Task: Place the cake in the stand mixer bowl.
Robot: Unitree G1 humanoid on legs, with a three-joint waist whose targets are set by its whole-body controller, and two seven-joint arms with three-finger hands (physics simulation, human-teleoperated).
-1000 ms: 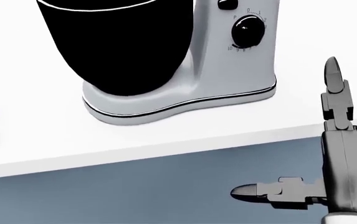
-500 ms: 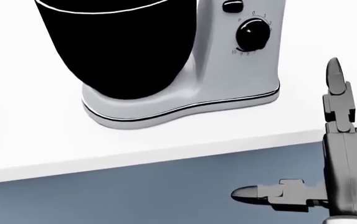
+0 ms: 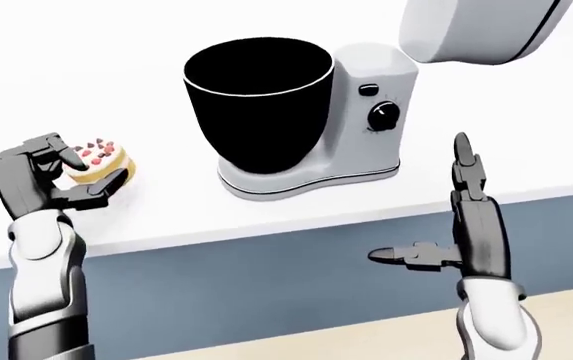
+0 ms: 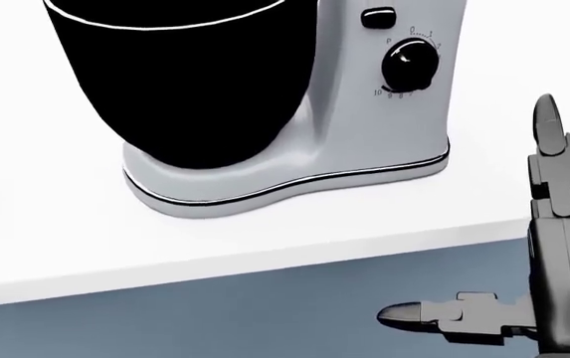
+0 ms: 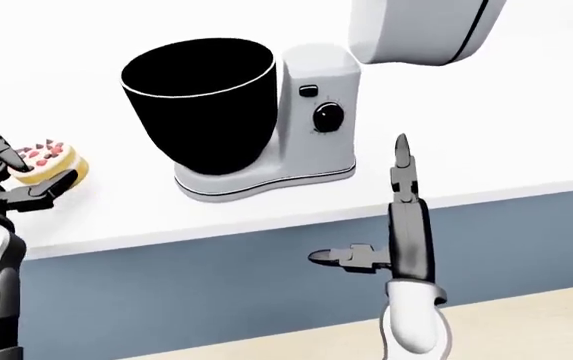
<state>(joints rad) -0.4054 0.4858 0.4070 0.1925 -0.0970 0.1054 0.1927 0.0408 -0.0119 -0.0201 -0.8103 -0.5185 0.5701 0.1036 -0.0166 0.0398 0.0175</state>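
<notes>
The cake (image 3: 103, 156), pale yellow with red bits on top, is at the left of the left-eye view, just above the white counter (image 3: 166, 221). My left hand (image 3: 88, 171) is shut round it, fingers over the top and thumb below. The stand mixer's black bowl (image 3: 258, 105) stands open-topped to the right of the cake, on the grey mixer base (image 3: 311, 180). The mixer's head (image 3: 476, 30) is tilted up, away from the bowl. My right hand (image 3: 421, 202) is open and empty, below the counter edge to the right of the mixer, one finger pointing up.
The mixer's column (image 4: 404, 89) with its black dial (image 4: 410, 64) stands right of the bowl. A blue-grey cabinet face (image 3: 266, 277) runs below the counter edge. Beige floor (image 3: 566, 330) shows at the bottom right.
In the head view the cake has slid up and out past the left edge. The mixer has shifted slightly down and right and looks larger, so the camera has moved. The right hand has barely moved.
</notes>
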